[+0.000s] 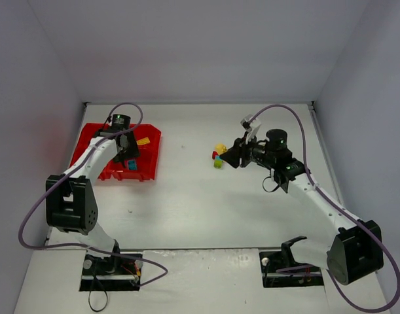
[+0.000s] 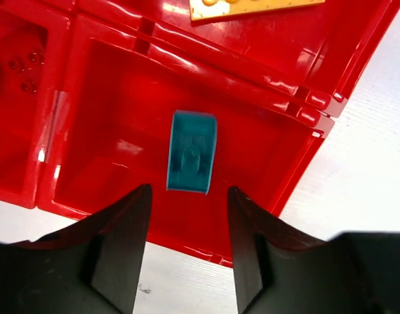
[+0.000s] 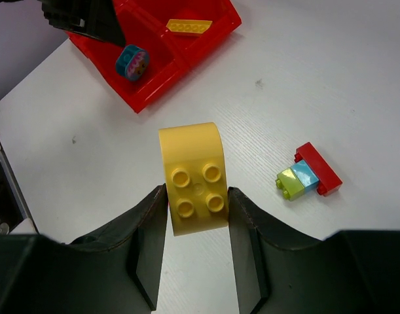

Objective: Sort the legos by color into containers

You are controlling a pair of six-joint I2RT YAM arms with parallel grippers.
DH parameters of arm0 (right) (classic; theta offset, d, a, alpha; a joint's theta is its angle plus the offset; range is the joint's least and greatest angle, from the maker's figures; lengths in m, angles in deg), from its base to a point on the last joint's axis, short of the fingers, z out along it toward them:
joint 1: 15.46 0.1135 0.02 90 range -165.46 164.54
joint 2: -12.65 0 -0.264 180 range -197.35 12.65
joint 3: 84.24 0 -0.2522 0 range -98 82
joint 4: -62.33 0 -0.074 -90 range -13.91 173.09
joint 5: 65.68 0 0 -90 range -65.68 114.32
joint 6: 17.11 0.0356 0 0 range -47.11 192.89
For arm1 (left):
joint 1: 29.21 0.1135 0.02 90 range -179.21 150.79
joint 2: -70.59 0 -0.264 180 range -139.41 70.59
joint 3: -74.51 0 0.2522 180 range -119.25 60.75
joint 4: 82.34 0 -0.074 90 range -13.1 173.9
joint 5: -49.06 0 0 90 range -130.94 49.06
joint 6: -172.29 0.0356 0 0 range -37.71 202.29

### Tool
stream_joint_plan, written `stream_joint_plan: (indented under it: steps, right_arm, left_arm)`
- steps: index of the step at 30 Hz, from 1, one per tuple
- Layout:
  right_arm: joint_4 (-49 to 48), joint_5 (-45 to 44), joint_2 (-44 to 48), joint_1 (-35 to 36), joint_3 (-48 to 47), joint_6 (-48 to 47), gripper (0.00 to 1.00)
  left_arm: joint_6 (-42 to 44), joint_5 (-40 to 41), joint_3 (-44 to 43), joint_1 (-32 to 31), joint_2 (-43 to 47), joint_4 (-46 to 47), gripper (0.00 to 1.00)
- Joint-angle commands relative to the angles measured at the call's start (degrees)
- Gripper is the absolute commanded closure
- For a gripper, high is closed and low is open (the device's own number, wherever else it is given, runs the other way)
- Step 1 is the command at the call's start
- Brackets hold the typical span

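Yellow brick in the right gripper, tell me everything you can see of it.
The yellow plastic lego brick is glossy, with four round studs in a square on the face toward the camera and its far end rounded into an arch. The right gripper is shut on its sides beside the studs. It is apart from the red, green and blue brick cluster on the white table.

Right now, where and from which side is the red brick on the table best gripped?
Grip the red brick by its two short ends, coming straight down from above. The lime brick and blue brick sit tight against one long side, so a tool closing across its width would likely hit them. Both ends look free.
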Motion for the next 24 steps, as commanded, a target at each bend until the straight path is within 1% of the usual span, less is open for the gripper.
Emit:
stream_joint_plan:
  steps: [1, 2, 4, 5, 8, 9, 10, 11, 12, 13, 15, 16, 20, 24]
  right_arm:
    - [-2.4, -1.6, -0.3, 1.3, -0.1, -1.7, 1.00]
    - [-2.0, -1.9, -0.4, 1.6, -0.1, -2.0, 1.00]
    - [-1.7, -3.1, -0.8, 2.7, -0.3, -2.6, 1.00]
    - [-1.3, -3.3, -0.9, 3.1, -0.4, -2.8, 1.00]
    - [-1.2, -4.5, -0.7, 5.3, -0.6, -3.9, 1.00]
    - [-1.2, -4.8, -0.5, 6.0, -0.6, -4.3, 1.00]
    - [-1.2, -5.5, -0.2, 6.6, -0.6, -4.7, 1.00]
    - [-1.3, -5.8, 0.0, 8.0, -0.6, -5.0, 1.00]
    - [-1.3, -6.3, 0.2, 8.8, -0.6, -5.7, 1.00]
    - [-1.2, -7.0, 0.6, 9.6, -0.6, -6.8, 1.00]
    - [-1.3, -8.7, 1.1, 12.0, -0.6, -8.5, 1.00]
    - [-1.3, -9.3, 1.6, 12.7, -0.6, -8.9, 1.00]
    - [-1.7, -10.5, 2.7, 14.7, -0.3, -11.1, 1.00]
    - [-1.8, -10.2, 3.1, 15.7, -0.6, -12.8, 1.00]
  left_arm:
    - [-1.9, 0.9, -2.5, 0.5, 2.6, 0.0, 0.53]
    - [-1.8, 0.7, -2.5, 0.5, 3.1, 0.1, 0.47]
    - [-1.8, -0.7, -2.3, 0.4, 5.1, -0.2, 0.43]
    - [-1.8, -1.3, -2.3, 0.3, 6.0, -0.3, 0.40]
    - [-1.9, -4.5, -2.4, -1.7, 10.8, -0.6, 0.36]
    - [-2.1, -5.0, -2.0, -3.7, 13.6, 0.0, 0.35]
    - [-2.8, -9.0, -1.8, -4.8, 14.8, 0.9, 0.35]
    - [-3.3, -11.2, -1.8, -5.8, 17.1, 1.4, 0.35]
    - [-3.9, -13.5, -1.3, -7.9, 18.2, 3.0, 0.35]
    - [-5.6, -16.8, -1.1, -9.1, 19.0, 3.8, 0.35]
    - [-7.2, -20.9, -0.7, -10.9, 20.9, 6.1, 0.34]
    - [-9.0, -24.2, -0.4, -12.7, 21.2, 6.7, 0.34]
    - [-12.2, -31.9, 0.1, -16.3, 21.6, 10.1, 0.33]
    - [-14.0, -36.8, -0.2, -19.4, 20.5, 13.5, 0.31]
